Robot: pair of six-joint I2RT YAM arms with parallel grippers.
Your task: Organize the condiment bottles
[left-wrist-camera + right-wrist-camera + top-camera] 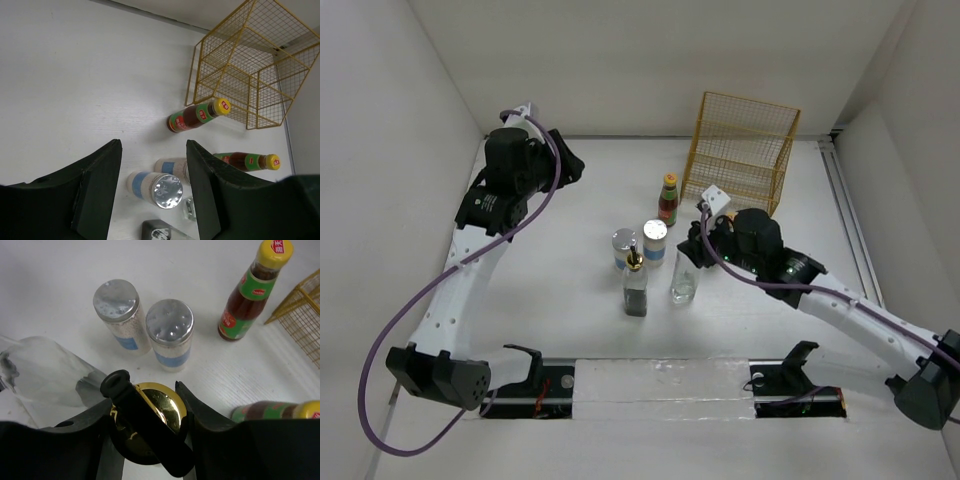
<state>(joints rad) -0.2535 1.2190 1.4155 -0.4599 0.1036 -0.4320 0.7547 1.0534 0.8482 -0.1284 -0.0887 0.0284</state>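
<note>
My right gripper (145,397) is shut on the gold-capped, black-spouted top of a clear glass bottle (683,282), which stands on the table. The other glass bottle (635,288) stands just left of it. Two white blue-banded shakers (624,247) (655,241) stand side by side behind them. A red sauce bottle (668,199) with a yellow cap stands upright further back. A second red bottle (270,410) shows at the right finger's edge. My left gripper (154,145) hangs open and empty, high over the table's back left.
A yellow wire rack (740,150) stands at the back right, close behind the red bottle. White walls enclose the table on the left, back and right. A metal rail (850,220) runs along the right edge.
</note>
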